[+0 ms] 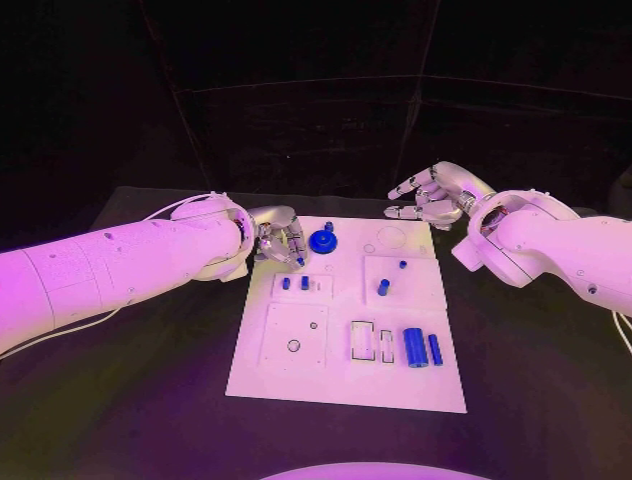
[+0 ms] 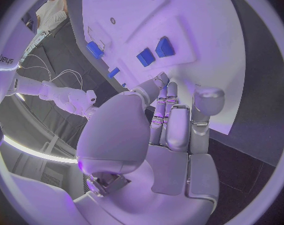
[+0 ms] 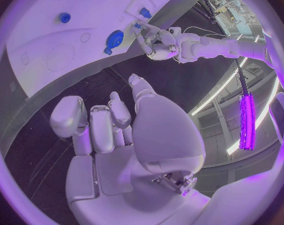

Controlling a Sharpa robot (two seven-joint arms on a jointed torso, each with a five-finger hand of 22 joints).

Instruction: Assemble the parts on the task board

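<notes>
Head view puts the white task board (image 1: 348, 320) at the centre of the frame on the black desk (image 1: 547, 380), with small blue parts spread over it. A round blue gear-like part (image 1: 323, 243) sits near the board's upper left corner, two small blue pegs (image 1: 295, 283) stand just below it, another pair of pegs (image 1: 391, 278) lies right of centre, and two blue cylinders (image 1: 423, 348) lie side by side at the lower right.

The left hand (image 1: 277, 243) comes in from the left of the frame and reaches over the board's upper left edge, fingertips down just beside the round part and above the two pegs; it most likely pinches a small blue peg. In the left wrist view two of its fingers (image 2: 170, 115) meet the thumb tip, pointing at the board.

The right hand (image 1: 429, 195) hovers past the board's upper right corner, apart from every part, fingers loosely curled and separated, holding nothing. The right wrist view shows its fingers (image 3: 98, 122) bent over the dark desk.
</notes>
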